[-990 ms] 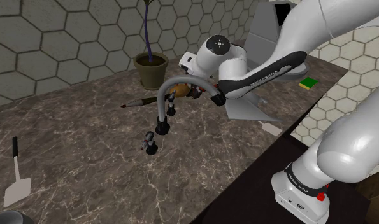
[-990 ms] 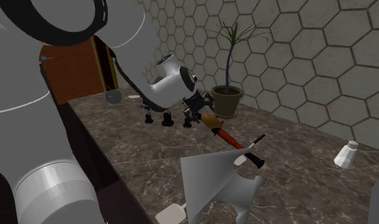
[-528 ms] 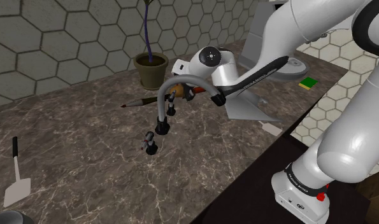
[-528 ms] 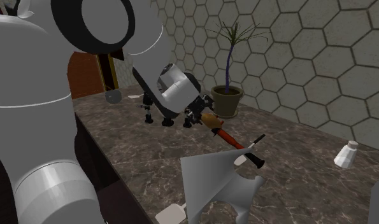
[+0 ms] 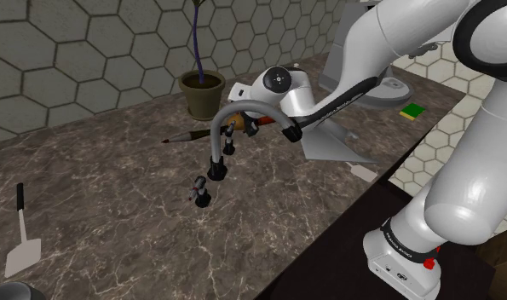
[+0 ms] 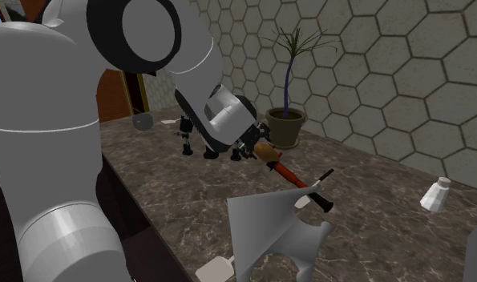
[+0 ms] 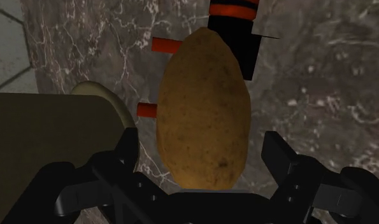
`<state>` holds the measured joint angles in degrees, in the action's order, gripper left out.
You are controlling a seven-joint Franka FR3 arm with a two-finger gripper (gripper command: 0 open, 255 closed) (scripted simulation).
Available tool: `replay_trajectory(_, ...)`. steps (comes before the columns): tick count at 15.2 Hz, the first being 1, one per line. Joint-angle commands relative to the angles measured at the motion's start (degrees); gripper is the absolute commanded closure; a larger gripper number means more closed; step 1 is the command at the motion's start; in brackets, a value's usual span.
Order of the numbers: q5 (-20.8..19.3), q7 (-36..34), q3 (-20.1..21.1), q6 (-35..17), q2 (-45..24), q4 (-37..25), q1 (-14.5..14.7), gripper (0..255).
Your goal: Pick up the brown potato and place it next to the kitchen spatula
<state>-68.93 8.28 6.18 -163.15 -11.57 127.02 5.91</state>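
Note:
The brown potato (image 7: 204, 108) lies on the dark marble counter (image 5: 115, 196), across a red and black tool (image 7: 232, 13). My gripper (image 7: 204, 159) is open and straddles the potato's near end. Its fingers (image 7: 127, 153) stand apart on either side without touching it. In the shoulder view the potato (image 5: 234, 118) peeks out under my white wrist, beside the plant pot (image 5: 201, 92). The spatula (image 5: 23, 234), with a black handle and a pale blade, lies far off at that view's lower left. The second exterior view shows my gripper (image 6: 251, 144) low over the potato (image 6: 266, 151).
A curved grey faucet (image 5: 243, 106) with black knobs (image 5: 216, 170) rises just in front of the potato. A dark pencil-like stick (image 5: 187, 136), a grey folded sheet (image 5: 328, 147), a green sponge (image 5: 411, 111) and a white shaker (image 6: 435, 193) also sit on the counter.
The arm's upper links have swung over and the hand has sunk a little closer to the potato. The fingers have stayed open and the potato has not moved.

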Motion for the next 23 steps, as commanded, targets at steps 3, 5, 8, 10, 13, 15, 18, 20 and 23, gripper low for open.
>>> replay_trajectory(3,0.0,0.0,0.0,0.0,0.0,0.0,0.0,255)
replay_trajectory(5,0.0,0.0,0.0,0.0,0.0,0.0,0.0,255)
replay_trajectory(8,0.0,0.0,0.0,0.0,0.0,0.0,0.0,255)
replay_trajectory(10,0.0,0.0,0.0,0.0,0.0,0.0,0.0,255)
replay_trajectory(13,1.3,1.3,0.3,0.2,0.6,0.2,-0.2,255)
replay_trajectory(15,4.1,4.0,0.9,0.7,1.8,0.5,-0.6,255)
replay_trajectory(18,8.1,7.8,1.7,1.5,3.6,0.8,-1.1,255)
replay_trajectory(20,10.7,10.4,2.2,2.1,4.8,1.0,-1.3,255)
replay_trajectory(23,14.6,14.0,2.9,3.1,6.5,1.1,-1.6,255)
